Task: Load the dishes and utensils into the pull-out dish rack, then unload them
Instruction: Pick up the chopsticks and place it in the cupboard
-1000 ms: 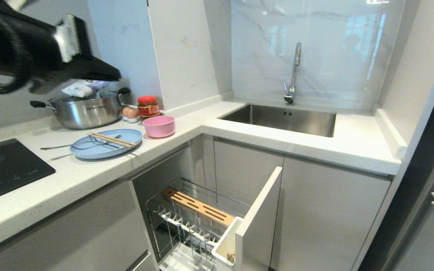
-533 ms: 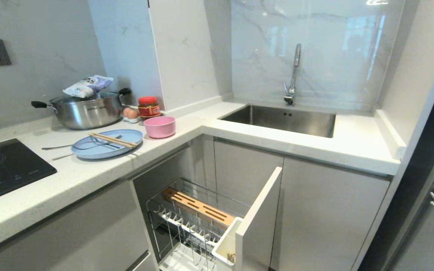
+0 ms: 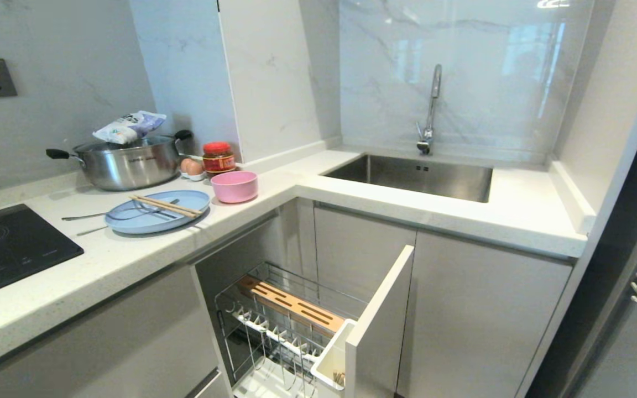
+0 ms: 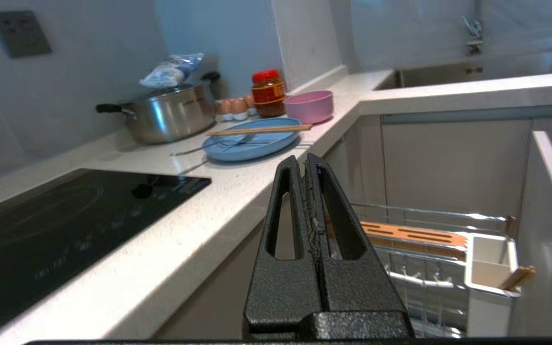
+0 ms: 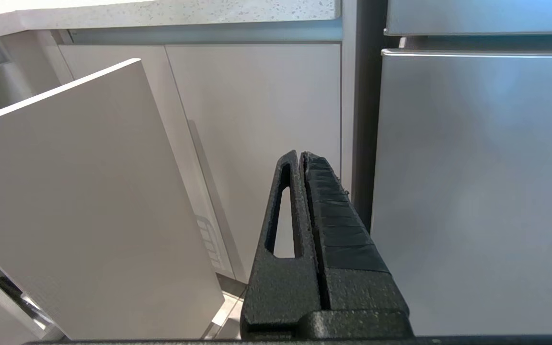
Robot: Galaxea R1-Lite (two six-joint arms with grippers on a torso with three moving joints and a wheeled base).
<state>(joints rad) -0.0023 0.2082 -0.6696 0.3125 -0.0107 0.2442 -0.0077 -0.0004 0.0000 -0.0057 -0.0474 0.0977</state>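
Note:
The light-blue plate (image 3: 157,210) (image 4: 252,142) lies on the counter with the wooden chopsticks (image 3: 165,205) (image 4: 259,130) across it and the silver fork (image 3: 114,213) (image 4: 213,143) resting on its rim. Just right of it stands the pink bowl (image 3: 234,186) (image 4: 308,106). Below the counter the pull-out dish rack (image 3: 291,304) (image 4: 412,235) is drawn out, and its prongs hold no dishes. Wooden stick ends poke from its white utensil cup (image 3: 330,359) (image 4: 489,268). My left gripper (image 4: 304,163) is shut and empty, low before the counter edge. My right gripper (image 5: 301,155) is shut and empty, facing the cabinet doors. Neither shows in the head view.
A steel pot (image 3: 125,160) with a bag on top, eggs (image 3: 190,166) and a red-lidded jar (image 3: 218,156) stand behind the dishes. A black hob (image 3: 9,246) lies at left, the sink (image 3: 415,174) at right. The rack's front panel (image 3: 379,320) juts into the aisle.
My left arm, at the head view's upper left a second ago, has dropped out of that view. The dishes, utensils and rack have not moved.

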